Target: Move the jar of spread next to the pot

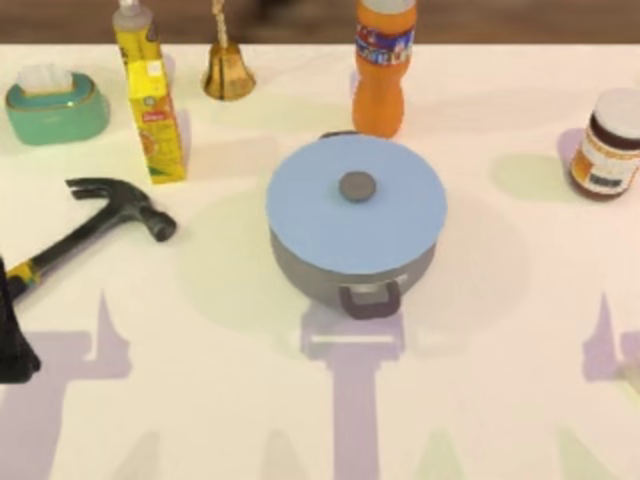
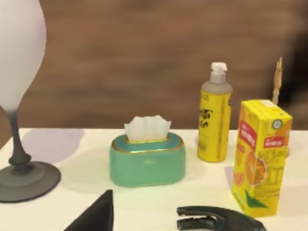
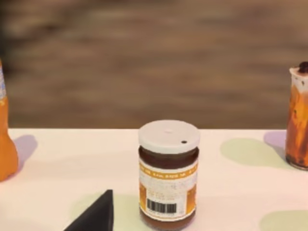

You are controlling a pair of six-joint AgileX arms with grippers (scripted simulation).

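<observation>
The jar of spread (image 1: pixel 606 145) stands upright near the table's right edge, with a white lid, dark brown contents and an orange-and-white label. The right wrist view shows the jar (image 3: pixel 168 175) close ahead, and a dark part of my right gripper (image 3: pixel 96 214) is low beside it, apart from it. The grey pot (image 1: pixel 355 225) with its light-blue lid sits in the middle of the table, well left of the jar. My left arm (image 1: pixel 15 330) is parked at the left edge, and a dark part of its gripper (image 2: pixel 96 214) shows in the left wrist view. My right arm is out of the top view.
An orange soda bottle (image 1: pixel 380 70) stands just behind the pot. On the left lie a black hammer (image 1: pixel 110 215), a yellow juice carton (image 1: pixel 155 125), a yellow pump bottle (image 1: pixel 135 35), a brass bell (image 1: pixel 228 70) and a green tissue box (image 1: pixel 55 105). A drink cup (image 3: pixel 298 120) stands beyond the jar.
</observation>
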